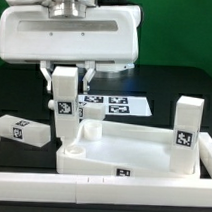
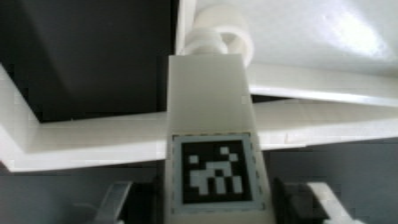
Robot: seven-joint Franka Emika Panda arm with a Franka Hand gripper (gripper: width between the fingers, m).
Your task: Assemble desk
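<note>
The two-finger gripper, jaws partly closed, clamps 1 blocky white plastic tagged leg; probably light, rigid, slick, so best held by its flat sides.

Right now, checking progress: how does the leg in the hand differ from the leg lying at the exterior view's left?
The held leg stands upright; the lying leg rests on its side. The hand grips the held leg; nothing touches the lying leg. The held leg is over the desk top's corner; the lying leg is on the table beside it. Both are white, tagged blocks.
</note>
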